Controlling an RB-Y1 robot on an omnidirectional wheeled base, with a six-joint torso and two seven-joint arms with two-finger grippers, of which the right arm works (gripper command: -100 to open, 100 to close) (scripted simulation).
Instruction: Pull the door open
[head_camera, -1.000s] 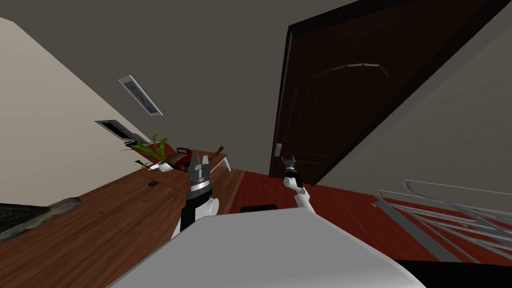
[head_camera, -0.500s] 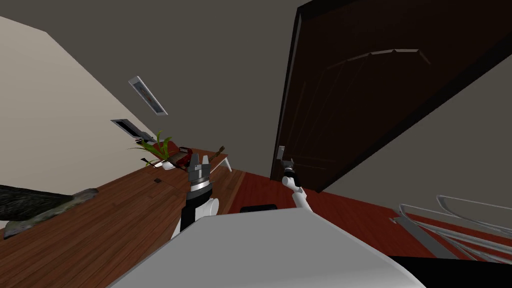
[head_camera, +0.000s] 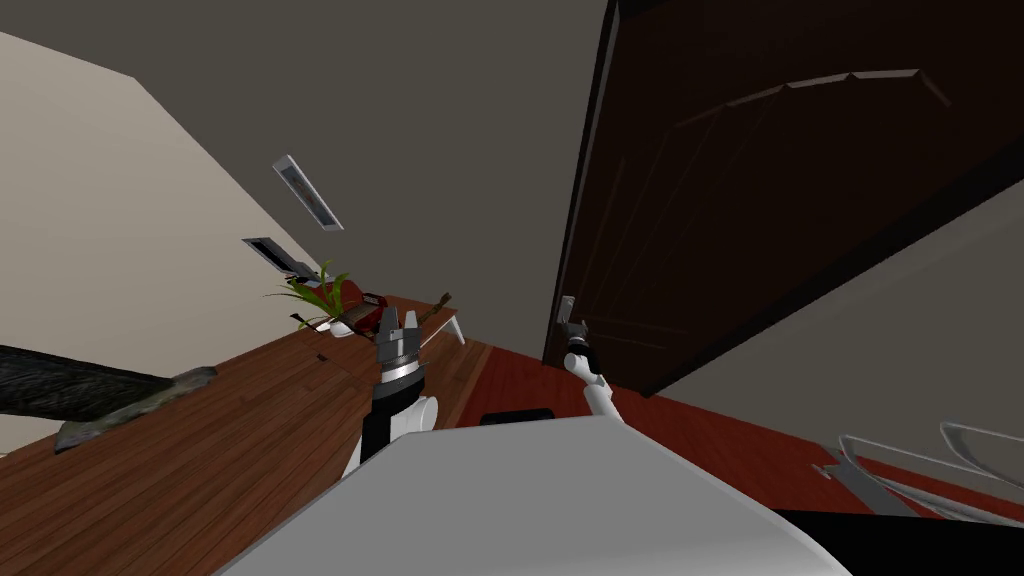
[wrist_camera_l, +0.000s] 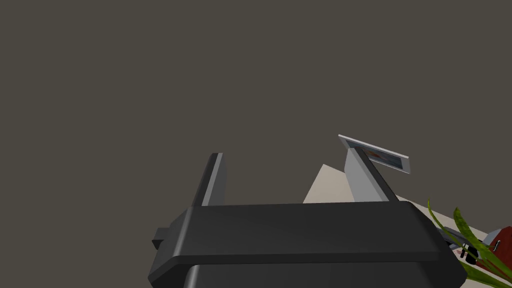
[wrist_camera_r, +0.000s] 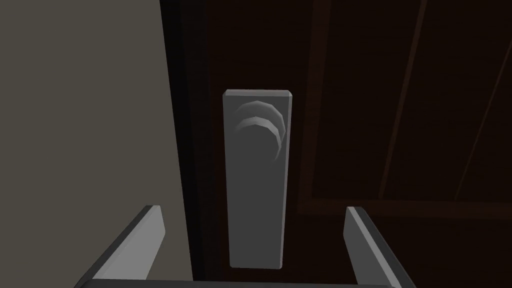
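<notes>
Dark brown door (head_camera: 780, 180): a panelled leaf, closed in its dark frame, ahead of the robot and to its right. It stands close in front of the right hand (wrist_camera_r: 400, 100).
Handle (wrist_camera_r: 256, 180): a light grey, upright rectangular plate with a round boss at the end farther from the gripper. It sits at the door's edge, just beside the frame and the grey wall (wrist_camera_r: 80, 100), and shows small in the head view (head_camera: 566, 308).
Right gripper (wrist_camera_r: 252, 210): raised to the handle (head_camera: 576, 327), with its two blades spread wide, one to each side of the plate's near end. They grip nothing, and I cannot tell whether the tips reach the plate.
Left gripper (head_camera: 397, 318): held up ahead of the chest, well apart from the door, with its blades parted and empty (wrist_camera_l: 283, 155).
Brown wooden table (head_camera: 230, 420): to the left, beyond the left arm.
Green potted plant (head_camera: 318, 298): at the table's far end.
</notes>
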